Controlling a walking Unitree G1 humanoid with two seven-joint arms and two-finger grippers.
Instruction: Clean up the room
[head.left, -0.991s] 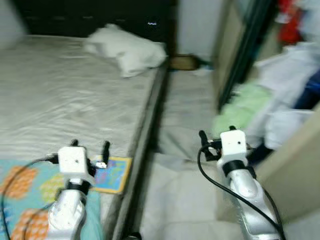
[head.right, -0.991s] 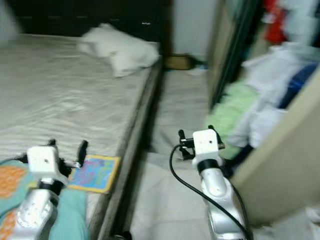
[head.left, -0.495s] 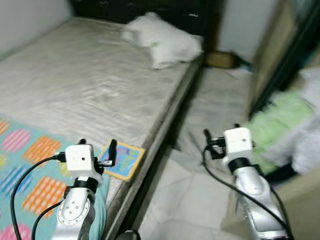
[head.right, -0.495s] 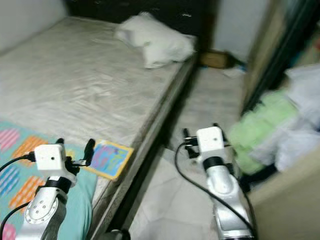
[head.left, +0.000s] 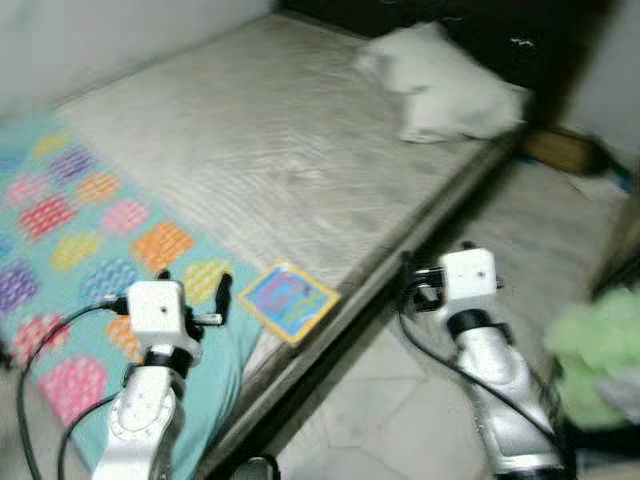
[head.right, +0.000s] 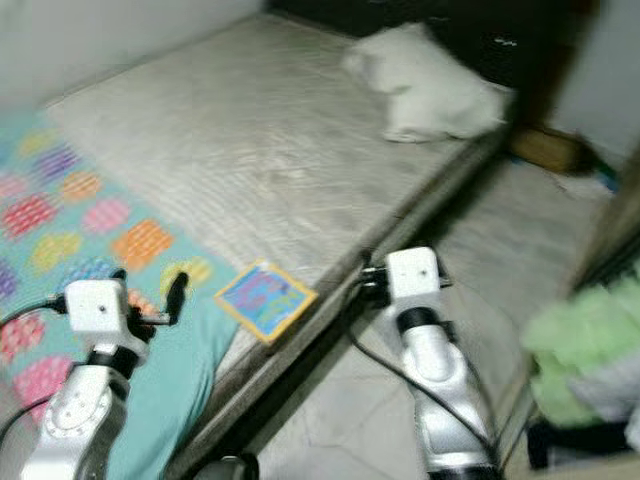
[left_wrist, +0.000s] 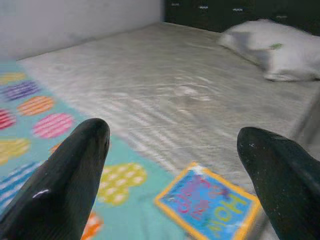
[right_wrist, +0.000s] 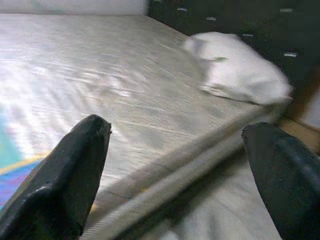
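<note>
Since a second ago your view has swung left over the bed (head.left: 300, 150); both grippers, left gripper (head.left: 190, 290) and right gripper (head.left: 425, 280), hang spread and empty, so pinch the thin, stiff, light book (head.left: 288, 301) by its near edge overhanging the mattress.

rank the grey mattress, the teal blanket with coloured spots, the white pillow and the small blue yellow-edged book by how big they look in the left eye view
1. Grey mattress, largest by far.
2. Teal blanket with coloured spots.
3. White pillow, though it lies farther from the camera, so its true size is unsure.
4. Small blue yellow-edged book, smallest.

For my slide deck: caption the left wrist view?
Open left gripper hovers above a colorful book on the mattress.
</note>
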